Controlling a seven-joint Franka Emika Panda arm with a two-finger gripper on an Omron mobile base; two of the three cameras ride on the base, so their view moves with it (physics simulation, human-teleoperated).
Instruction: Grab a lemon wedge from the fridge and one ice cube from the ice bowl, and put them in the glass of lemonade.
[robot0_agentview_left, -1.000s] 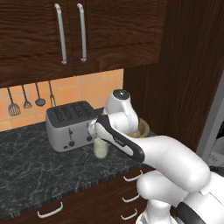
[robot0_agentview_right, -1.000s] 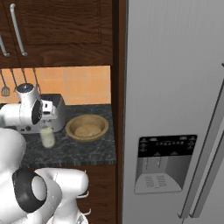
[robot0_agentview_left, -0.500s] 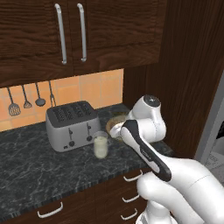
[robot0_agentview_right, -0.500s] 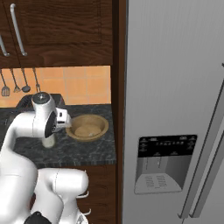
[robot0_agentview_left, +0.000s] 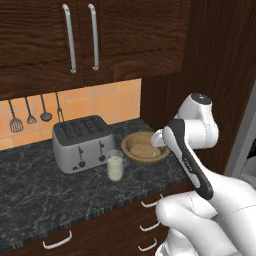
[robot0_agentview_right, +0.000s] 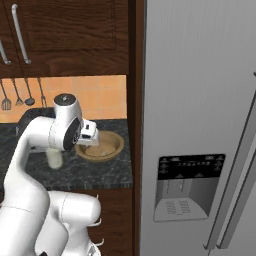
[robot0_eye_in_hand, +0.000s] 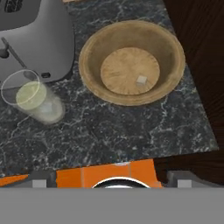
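Hovering above a round, shallow tan wooden ice bowl (robot0_eye_in_hand: 131, 61) on the dark marbled counter (robot0_eye_in_hand: 131, 131), with a small pale ice cube (robot0_eye_in_hand: 141, 80) lying just off-centre inside. White two-finger gripper (robot0_agentview_right: 92, 136) spread fully wide, holding nothing. Small clear glass of pale lemonade (robot0_eye_in_hand: 33, 99) standing just beside the bowl, before a grey toaster (robot0_agentview_left: 82, 142). Tall light-grey fridge (robot0_agentview_right: 200, 100) shut. Swung rightward since earlier, from over the glass toward the bowl.

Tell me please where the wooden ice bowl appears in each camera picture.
Left base view: ice bowl right of centre, partly behind the arm.
Right base view: left of centre, beside the fridge.
Hand view: upper centre.
Shared landmark: the glass of lemonade stands near it.
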